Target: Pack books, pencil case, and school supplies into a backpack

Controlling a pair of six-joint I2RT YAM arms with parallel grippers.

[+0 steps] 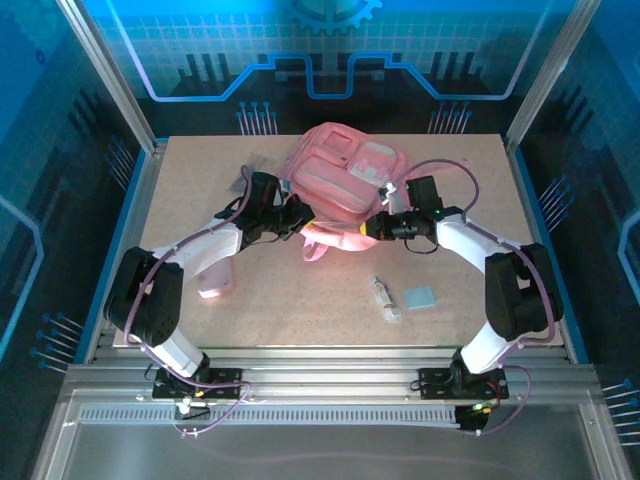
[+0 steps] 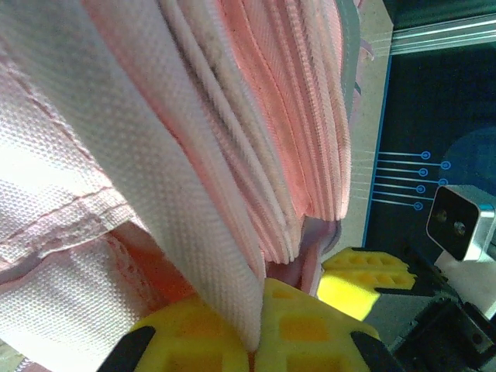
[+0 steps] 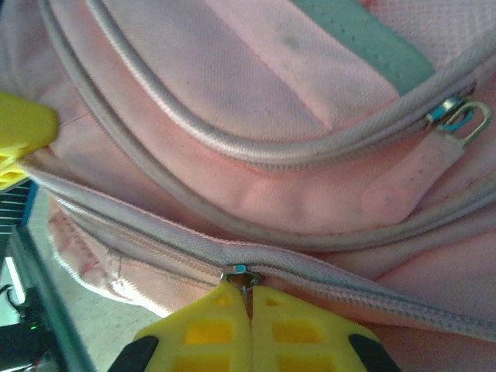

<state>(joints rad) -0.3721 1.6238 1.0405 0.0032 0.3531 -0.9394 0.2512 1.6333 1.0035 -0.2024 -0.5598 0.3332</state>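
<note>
Two grippers are clamping onto the backpack point(image 1: 345, 175) at once. The left gripper point(image 2: 252, 341) is pinching a fold of its woven pink fabric between closed yellow pads, with stacked seams and piping fanning out toward 12 o'clock in the left wrist view. The right gripper point(image 3: 249, 310) is closed on the small metal zip slider point(image 3: 240, 275) of a long zip running from 9 to 4 o'clock. A second pull with a pink rubbery tab point(image 3: 411, 174) is hanging at 2 o'clock from it.

From above, the left gripper point(image 1: 300, 215) is meeting the bag's near edge at its 7 o'clock and the right gripper point(image 1: 378, 225) at its 5 o'clock. The bag is lying at 12 o'clock on the table point(image 1: 300, 310). The whitish tube point(image 1: 385, 297) and the light-blue pad point(image 1: 419, 298) are lying side by side at 5 o'clock of the bag. The pale-pink pencil case point(image 1: 215, 280) is sitting at 7 o'clock, partly under the left arm. Any lettering is too small to read.
</note>
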